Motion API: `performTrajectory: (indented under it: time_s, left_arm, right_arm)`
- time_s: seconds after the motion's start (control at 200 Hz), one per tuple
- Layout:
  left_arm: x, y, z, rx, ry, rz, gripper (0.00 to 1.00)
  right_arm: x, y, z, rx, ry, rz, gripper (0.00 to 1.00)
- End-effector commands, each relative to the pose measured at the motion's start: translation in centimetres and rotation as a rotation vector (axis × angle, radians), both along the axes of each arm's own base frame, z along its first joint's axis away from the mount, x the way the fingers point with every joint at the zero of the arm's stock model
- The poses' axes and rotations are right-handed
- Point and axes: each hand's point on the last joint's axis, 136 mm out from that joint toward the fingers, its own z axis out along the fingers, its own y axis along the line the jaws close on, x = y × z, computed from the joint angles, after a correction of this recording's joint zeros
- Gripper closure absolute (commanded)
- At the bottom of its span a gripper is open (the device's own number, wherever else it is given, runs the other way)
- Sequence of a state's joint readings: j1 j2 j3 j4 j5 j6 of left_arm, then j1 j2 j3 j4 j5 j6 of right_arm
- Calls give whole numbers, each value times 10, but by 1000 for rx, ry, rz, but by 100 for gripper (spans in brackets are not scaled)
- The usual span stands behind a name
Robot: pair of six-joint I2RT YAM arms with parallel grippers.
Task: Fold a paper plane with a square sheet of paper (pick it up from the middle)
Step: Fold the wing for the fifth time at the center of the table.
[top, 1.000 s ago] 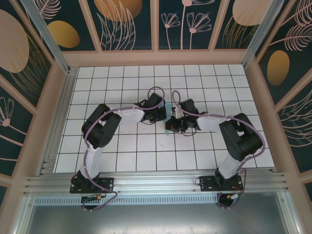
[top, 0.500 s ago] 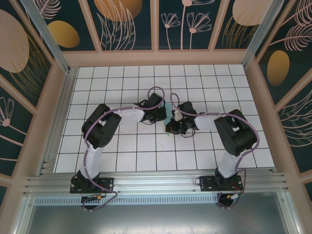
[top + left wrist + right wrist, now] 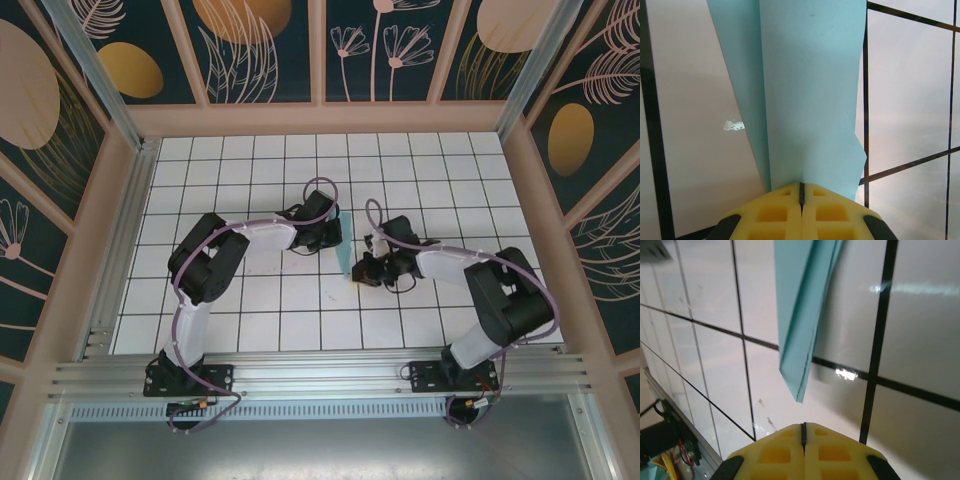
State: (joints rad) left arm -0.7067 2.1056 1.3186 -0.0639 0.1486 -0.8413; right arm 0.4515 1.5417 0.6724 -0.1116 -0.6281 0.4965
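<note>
The light teal-blue paper plane is a slim folded dart lying flat on the middle of the white grid table. My left gripper is shut and rests on it: in the left wrist view the folded paper lies flat under and ahead of the closed yellow pads. My right gripper sits just right of the plane's lower tip and is shut with nothing in it. In the right wrist view the plane's pointed tip lies a short way beyond the closed yellow pads, apart from them.
The white grid table has open tiles all around the arms. Wooden frame walls close in the back and sides, and an aluminium rail carries both arm bases at the near edge.
My right gripper has drawn back to the right and slightly toward the near edge. The left gripper keeps the plane in place.
</note>
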Motion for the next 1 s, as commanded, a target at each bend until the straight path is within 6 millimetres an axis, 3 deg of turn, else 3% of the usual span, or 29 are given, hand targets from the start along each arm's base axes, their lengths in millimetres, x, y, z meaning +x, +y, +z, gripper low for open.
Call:
performTrajectory:
  time_s: [0.0,0.105,0.23,0.51,0.751,0.996]
  left_arm:
    - [-34,37,-60,173,159,12,95]
    - [-33,32,-56,143,155,5,95]
    - [-32,25,-51,103,156,3,96]
    - [-28,19,-40,66,143,16,96]
    - [-24,13,-24,20,109,12,95]
    - [10,12,1,13,-9,-47,88]
  right_arm:
    - [35,-10,27,46,-84,-109,95]
    - [54,2,33,65,-95,-118,97]
    - [63,22,27,76,-81,-90,98]
    - [56,33,-11,61,11,-43,99]
    - [42,20,-44,-25,102,-58,99]
    - [23,-7,-73,-169,191,-90,100]
